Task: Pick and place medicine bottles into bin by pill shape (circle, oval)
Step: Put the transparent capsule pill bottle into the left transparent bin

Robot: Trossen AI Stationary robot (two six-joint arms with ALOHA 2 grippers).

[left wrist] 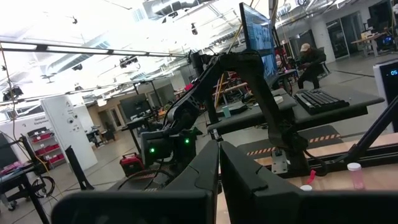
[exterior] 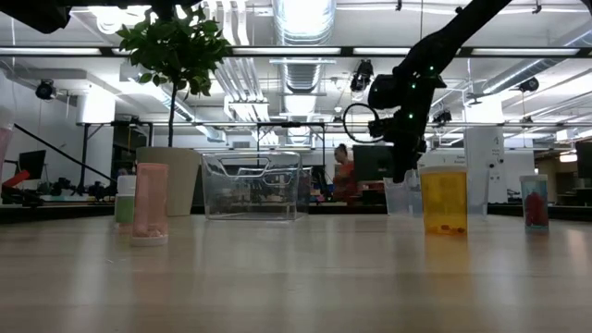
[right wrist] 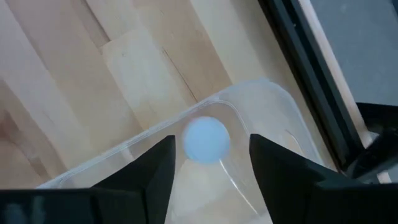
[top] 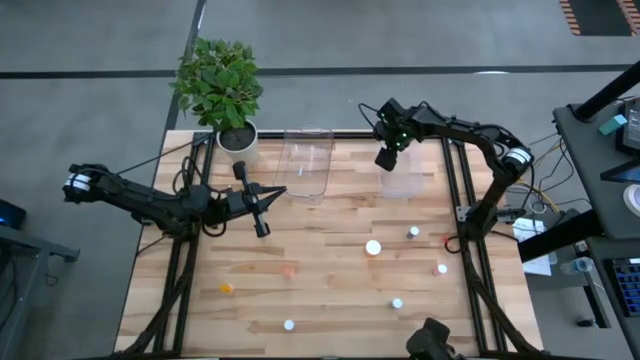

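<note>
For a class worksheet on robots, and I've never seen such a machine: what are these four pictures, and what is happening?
Two dark robot arms work at a wooden table. One picture looks down from above, one level across the table, and two come from cameras on the arms' wrists. Small medicine bottles are scattered on the table, beside a potted plant and two clear tubs. The right pincer hangs open over the right tub, with a white-topped bottle seen between its fingers. The left pincer waits shut, empty, near the other tub.
</note>
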